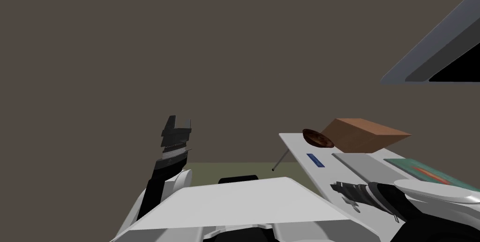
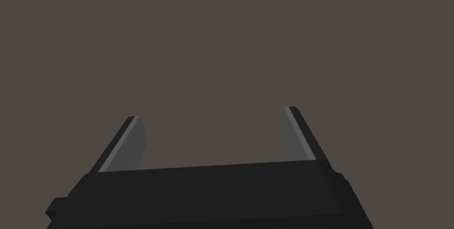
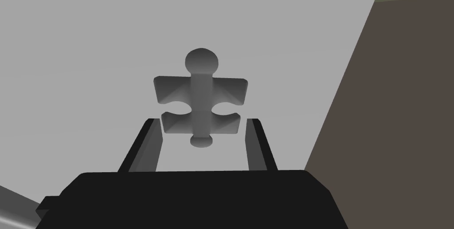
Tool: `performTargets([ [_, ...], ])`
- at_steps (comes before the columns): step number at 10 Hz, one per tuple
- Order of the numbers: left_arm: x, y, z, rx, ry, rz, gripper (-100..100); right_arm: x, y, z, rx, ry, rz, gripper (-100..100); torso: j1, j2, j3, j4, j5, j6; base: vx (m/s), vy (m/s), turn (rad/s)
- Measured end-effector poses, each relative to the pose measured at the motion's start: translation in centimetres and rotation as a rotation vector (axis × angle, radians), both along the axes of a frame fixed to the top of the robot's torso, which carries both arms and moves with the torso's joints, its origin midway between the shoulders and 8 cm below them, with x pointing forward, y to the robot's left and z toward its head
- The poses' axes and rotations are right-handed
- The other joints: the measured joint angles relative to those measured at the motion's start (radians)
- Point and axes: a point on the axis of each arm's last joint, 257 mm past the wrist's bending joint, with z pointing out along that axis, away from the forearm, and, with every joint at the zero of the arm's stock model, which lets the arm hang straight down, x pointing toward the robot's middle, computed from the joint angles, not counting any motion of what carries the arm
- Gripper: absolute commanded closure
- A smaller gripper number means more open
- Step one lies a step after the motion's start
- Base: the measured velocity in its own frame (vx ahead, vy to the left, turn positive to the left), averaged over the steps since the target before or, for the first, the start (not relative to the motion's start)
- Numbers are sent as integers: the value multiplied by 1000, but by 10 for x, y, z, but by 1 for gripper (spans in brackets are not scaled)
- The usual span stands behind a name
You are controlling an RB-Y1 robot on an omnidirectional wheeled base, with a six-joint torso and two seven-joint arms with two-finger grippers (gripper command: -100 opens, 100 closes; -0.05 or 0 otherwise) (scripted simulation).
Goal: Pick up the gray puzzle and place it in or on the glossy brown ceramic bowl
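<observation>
Right gripper [image 3: 201,123] hangs over the white surface [image 3: 88,40], fingers apart astride the near end of the gray puzzle piece [image 3: 200,95], evidently aligned to grasp it, the brown bowl [image 1: 318,138] well apart at eleven o'clock; left gripper [image 2: 212,113], likewise apart, is held clear.

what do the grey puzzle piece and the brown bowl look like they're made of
The flat grey jigsaw-shaped puzzle piece: matte, perhaps plastic; uniform grey with soft shading, no grain, so material is open. The small round dark brown bowl: possibly glazed ceramic; mottled brown inside, faint sheen.
</observation>
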Motion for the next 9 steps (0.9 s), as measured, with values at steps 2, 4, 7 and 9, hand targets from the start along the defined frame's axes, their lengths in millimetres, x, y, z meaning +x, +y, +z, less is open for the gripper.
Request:
performTargets([
  [2, 0, 0, 0, 0, 0, 0, 0, 0, 0, 0, 0, 0, -1, 100, 0, -1, -1, 0, 0, 0, 0, 0, 0],
  [4, 0, 0, 0, 0, 0, 0, 0, 0, 0, 0, 0, 0, 0, 0, 0, -1, -1, 0, 0, 0, 0, 0, 0],
  [7, 0, 0, 0, 0, 0, 0, 0, 13, 9, 5, 2, -2, 36, 100, -1, -3, -2, -1, 0, 1, 48, -21, -253],
  [9, 0, 0, 0, 0, 0, 0, 0, 23, 18, 11, 4, -1, 69, 100, -1, -5, -3, -1, 0, 0, 42, -18, -109],
])
